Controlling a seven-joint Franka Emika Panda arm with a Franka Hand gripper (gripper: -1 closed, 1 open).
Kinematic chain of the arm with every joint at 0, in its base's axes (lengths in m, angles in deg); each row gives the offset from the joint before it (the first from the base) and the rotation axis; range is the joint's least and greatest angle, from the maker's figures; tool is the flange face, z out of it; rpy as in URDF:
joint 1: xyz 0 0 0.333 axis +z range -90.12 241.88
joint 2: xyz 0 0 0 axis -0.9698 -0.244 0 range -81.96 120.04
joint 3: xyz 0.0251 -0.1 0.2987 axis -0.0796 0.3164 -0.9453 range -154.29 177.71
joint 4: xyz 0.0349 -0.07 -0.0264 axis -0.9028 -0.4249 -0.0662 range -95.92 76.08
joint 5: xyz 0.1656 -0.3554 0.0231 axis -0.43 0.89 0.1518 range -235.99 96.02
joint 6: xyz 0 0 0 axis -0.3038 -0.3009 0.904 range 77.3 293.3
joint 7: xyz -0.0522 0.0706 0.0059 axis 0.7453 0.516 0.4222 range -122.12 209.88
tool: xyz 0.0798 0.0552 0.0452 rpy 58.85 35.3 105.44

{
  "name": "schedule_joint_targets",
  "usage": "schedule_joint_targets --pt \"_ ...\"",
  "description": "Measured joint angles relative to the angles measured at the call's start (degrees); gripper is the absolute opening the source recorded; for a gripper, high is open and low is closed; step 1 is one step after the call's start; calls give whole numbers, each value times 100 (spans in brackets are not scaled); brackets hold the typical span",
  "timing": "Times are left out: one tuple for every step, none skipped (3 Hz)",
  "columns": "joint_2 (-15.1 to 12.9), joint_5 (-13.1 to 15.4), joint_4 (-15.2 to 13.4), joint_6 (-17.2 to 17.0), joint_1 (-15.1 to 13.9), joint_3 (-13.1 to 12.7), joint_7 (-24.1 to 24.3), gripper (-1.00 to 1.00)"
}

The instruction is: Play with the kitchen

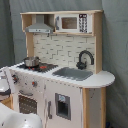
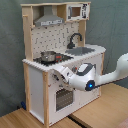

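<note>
One claw (image 2: 64,74) sits close against the kitchen (image 2: 60,60) front panel, just above the oven door (image 2: 62,97); finger state: I cannot tell.

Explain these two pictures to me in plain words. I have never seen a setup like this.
Both pictures show one moment, taken by two cameras standing off the machine. The tall wooden thing is a toy play kitchen, with a grey hood, a microwave, a black faucet, a sink and a small pot on the stovetop. The white machine is a robot arm. In the second exterior view it reaches in from the second exterior view's right, and its gripper is at the kitchen's front, just above the oven door. Nothing shows it holding anything.
</note>
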Motion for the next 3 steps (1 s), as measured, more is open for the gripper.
schedule_joint_targets --pt "-21 -56 -2 31 -1 -5 362 -100" --pt "-21 -64 -2 35 -2 -14 363 100" --pt "-21 -177 -272 -76 432 96 189 100"
